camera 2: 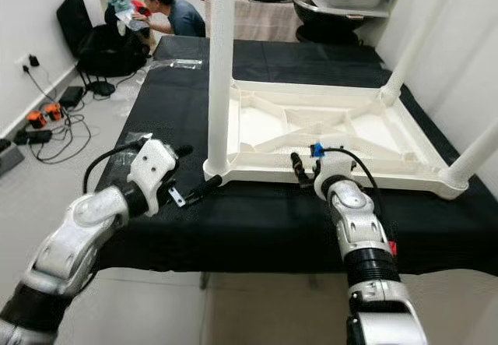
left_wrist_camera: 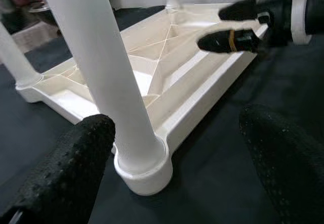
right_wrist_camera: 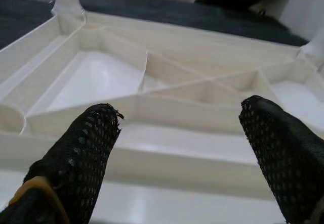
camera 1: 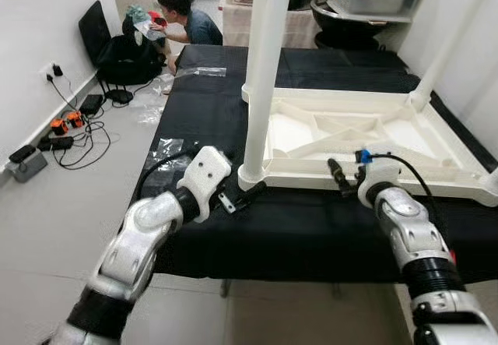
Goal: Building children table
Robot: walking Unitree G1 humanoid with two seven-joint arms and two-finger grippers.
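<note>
Sitting upside down on a black-covered work surface (camera 1: 311, 236) is the white plastic kids table (camera 1: 366, 139), underside ribs facing up w/ legs pointing at the ceiling. Nearest leg (camera 1: 263, 72) stands upright in its corner socket at the front-left corner of the top; other legs (camera 2: 412, 45) are at the far and right corners.

Left gripper (camera 1: 243, 197) is low on the cloth just beside the base of that near leg, fingers spread wide. In the left wrist view the leg base (left_wrist_camera: 144, 166) sits between the two black fingertips (left_wrist_camera: 71, 168) but they're apart from it, not touching afaict. Nothing held.

Right gripper (camera 1: 339, 177) is at the front edge of the tabletop, pointing in over the rim toward the ribbed underside. Its fingers (right_wrist_camera: 83, 148) are also wide apart w/ nothing between them except the rim and ribs further back. Can't tell if a fingertip touches the rim.

Bg: a person (camera 1: 187, 18) crouches on the floor by a black bag (camera 1: 128, 57) at the far left, cables and chargers (camera 1: 66, 131) along the wall, clear plastic wrap (camera 1: 204, 71) on the far part of the cloth.
</note>
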